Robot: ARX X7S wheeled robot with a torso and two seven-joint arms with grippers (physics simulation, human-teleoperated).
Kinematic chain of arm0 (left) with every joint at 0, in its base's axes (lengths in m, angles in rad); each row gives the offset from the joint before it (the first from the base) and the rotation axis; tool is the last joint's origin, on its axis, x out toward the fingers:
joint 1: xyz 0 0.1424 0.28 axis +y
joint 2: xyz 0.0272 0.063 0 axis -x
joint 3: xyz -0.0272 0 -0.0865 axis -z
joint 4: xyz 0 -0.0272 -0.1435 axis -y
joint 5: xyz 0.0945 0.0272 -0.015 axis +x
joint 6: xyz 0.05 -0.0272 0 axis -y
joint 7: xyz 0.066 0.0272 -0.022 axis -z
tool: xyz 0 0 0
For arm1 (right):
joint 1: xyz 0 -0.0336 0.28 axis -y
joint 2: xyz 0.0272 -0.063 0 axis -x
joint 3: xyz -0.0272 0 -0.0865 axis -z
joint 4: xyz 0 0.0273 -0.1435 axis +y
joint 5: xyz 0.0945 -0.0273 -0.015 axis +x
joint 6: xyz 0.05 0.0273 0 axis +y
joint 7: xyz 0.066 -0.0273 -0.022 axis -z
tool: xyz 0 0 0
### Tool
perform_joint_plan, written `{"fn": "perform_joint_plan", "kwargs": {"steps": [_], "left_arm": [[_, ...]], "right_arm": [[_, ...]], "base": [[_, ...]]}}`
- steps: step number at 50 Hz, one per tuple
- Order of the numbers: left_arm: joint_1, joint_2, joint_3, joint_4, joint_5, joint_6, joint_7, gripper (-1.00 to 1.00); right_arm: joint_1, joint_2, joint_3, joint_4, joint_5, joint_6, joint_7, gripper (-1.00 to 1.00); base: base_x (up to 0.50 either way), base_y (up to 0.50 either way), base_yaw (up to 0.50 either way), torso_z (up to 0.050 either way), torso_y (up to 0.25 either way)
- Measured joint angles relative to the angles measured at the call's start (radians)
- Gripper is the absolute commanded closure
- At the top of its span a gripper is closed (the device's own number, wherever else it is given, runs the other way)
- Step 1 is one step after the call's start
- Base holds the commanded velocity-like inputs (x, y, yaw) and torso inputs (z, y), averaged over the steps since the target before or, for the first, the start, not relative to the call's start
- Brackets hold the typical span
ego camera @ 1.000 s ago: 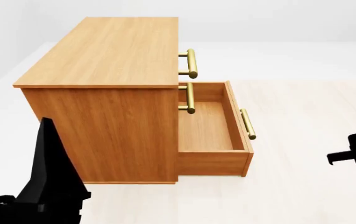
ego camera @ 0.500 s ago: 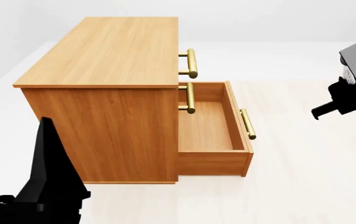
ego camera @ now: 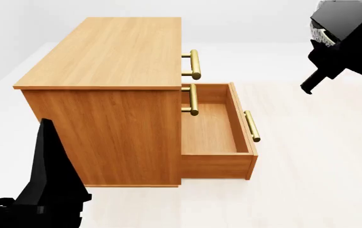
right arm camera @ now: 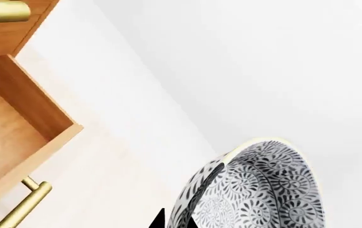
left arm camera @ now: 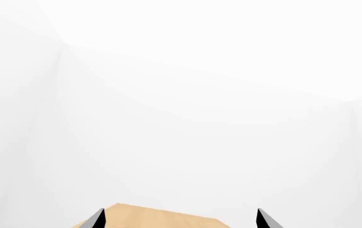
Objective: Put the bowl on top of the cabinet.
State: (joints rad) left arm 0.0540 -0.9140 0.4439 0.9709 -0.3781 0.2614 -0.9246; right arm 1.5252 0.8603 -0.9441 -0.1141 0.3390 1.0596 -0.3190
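The bowl [right arm camera: 263, 190], white with dense blue-grey patterning, hangs tilted on edge in the air. My right gripper [right arm camera: 176, 222] is shut on its rim, one fingertip on each side of the wall. In the head view the right gripper [ego camera: 328, 42] is high at the upper right, with only a bit of the bowl [ego camera: 322, 36] showing. It hangs to the right of the cabinet [ego camera: 114, 52], about level with the flat top. My left gripper [left arm camera: 179, 221] is open and holds nothing. It is low at the near left, facing the cabinet top [left arm camera: 156, 221].
The cabinet's lower drawer [ego camera: 214, 128] stands pulled out to the right, with nothing inside. Gold bar handles [ego camera: 195, 64] stick out on that side. My left arm [ego camera: 48, 190] rises in front of the cabinet's near corner. Pale floor surrounds everything.
My right arm has risen from low at the right edge to the upper right, carrying the bowl up and a little toward the cabinet. The left arm has not moved.
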Motion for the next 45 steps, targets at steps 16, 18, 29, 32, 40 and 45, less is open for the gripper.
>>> {"fn": "perform_joint_plan", "kwargs": {"steps": [16, 18, 29, 32, 40, 45], "left_arm": [[-0.002, -0.002, 0.003, 0.001, -0.001, 0.002, -0.004, -1.00], [-0.002, -0.003, 0.004, 0.002, 0.000, 0.002, -0.005, -1.00], [-0.001, -0.006, 0.006, 0.004, 0.000, 0.005, -0.008, -1.00], [-0.001, -0.007, 0.007, 0.005, 0.000, 0.006, -0.009, -1.00], [-0.002, -0.009, 0.009, 0.004, 0.000, 0.008, -0.010, -1.00], [-0.004, -0.009, 0.011, 0.004, 0.000, 0.009, -0.010, -1.00]], "right_arm": [[0.214, -0.130, -0.123, 0.120, -0.045, -0.067, -0.229, 1.00], [0.236, -0.150, -0.132, 0.140, -0.048, -0.079, -0.252, 1.00], [0.335, -0.246, -0.182, 0.231, -0.069, -0.136, -0.354, 1.00], [0.360, -0.265, -0.190, 0.251, -0.075, -0.151, -0.374, 1.00], [0.396, -0.309, -0.202, 0.284, -0.086, -0.200, -0.409, 1.00], [0.403, -0.342, -0.212, 0.306, -0.093, -0.239, -0.421, 1.00]], "base": [[0.00, 0.00, 0.00, 0.000, 0.001], [0.00, 0.00, 0.00, 0.000, 0.000], [0.00, 0.00, 0.00, 0.000, 0.001], [0.00, 0.00, 0.00, 0.000, 0.000], [0.00, 0.00, 0.00, 0.000, 0.000], [0.00, 0.00, 0.00, 0.000, 0.000]]}}
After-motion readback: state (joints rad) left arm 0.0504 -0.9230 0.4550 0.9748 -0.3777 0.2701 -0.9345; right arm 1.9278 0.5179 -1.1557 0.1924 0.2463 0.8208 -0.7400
